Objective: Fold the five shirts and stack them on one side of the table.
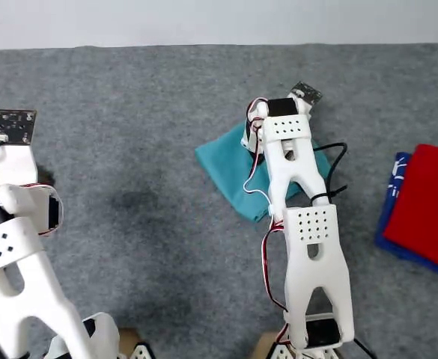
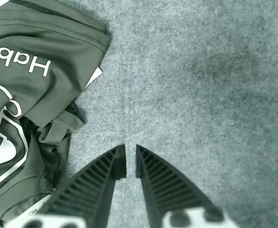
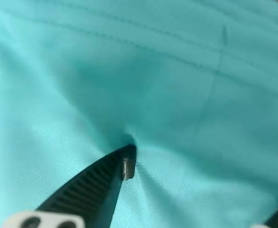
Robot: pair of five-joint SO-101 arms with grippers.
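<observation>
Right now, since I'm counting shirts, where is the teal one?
High view: the teal shirt lies mid-table beneath the right arm, left of the red shirt.

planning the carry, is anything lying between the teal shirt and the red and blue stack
Nothing visible does: bare grey table lies between the teal shirt and the stack. Only the arm's own black cable loops out on that side.
</observation>
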